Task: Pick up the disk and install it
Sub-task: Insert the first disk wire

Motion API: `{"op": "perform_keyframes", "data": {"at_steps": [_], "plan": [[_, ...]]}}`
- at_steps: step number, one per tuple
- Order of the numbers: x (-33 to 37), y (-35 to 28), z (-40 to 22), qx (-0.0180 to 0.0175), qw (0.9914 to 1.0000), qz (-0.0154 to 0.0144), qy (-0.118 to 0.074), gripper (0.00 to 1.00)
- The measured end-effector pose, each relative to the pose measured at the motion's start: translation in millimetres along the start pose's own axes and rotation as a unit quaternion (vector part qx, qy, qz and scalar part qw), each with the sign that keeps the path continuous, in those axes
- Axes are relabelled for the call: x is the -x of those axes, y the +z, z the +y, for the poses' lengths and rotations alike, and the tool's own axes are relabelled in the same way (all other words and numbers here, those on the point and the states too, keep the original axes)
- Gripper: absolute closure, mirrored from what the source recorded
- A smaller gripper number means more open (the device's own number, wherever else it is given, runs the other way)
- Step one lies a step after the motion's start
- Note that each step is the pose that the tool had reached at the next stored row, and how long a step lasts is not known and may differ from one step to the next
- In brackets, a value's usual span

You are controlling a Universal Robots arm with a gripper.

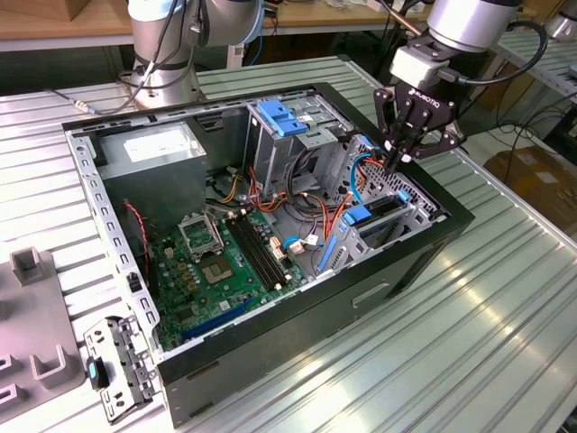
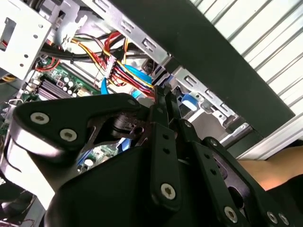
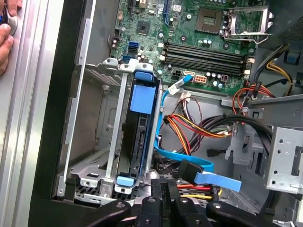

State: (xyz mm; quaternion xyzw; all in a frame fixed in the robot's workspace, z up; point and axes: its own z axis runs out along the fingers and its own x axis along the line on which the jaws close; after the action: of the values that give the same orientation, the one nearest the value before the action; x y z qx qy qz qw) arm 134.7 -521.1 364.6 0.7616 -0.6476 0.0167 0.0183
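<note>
Judging from here, the main risk is an off-centre push that jams the blue carrier against the rails of the grey drive cage (image 3: 94, 118). A lesser risk is that the claw (image 1: 399, 161) snags the blue data cable (image 3: 189, 163) lying just beside it. The claw hangs just above the cage, narrow, fingers together on something thin.

On the bench (image 1: 505, 343), the open computer case (image 1: 297, 361) holds a motherboard (image 1: 225, 262), loose wiring and, at the exterior view's right, the cage. The disk (image 3: 138, 142) stands on edge in the cage and looks seated or nearly so.
</note>
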Motion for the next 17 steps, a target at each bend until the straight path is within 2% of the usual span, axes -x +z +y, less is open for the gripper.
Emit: {"op": "perform_keyframes", "data": {"at_steps": [6,12,17], "plan": [[-2.9,3.2,1.0,0.0007,0.9999,-0.0001,0.014,0.84],[-11.4,4.3,2.6,0.0007,0.99988,-0.0004,0.015,0.84],[-12.0,4.3,2.8,0.0006,0.99989,-0.0005,0.015,0.84]]}}
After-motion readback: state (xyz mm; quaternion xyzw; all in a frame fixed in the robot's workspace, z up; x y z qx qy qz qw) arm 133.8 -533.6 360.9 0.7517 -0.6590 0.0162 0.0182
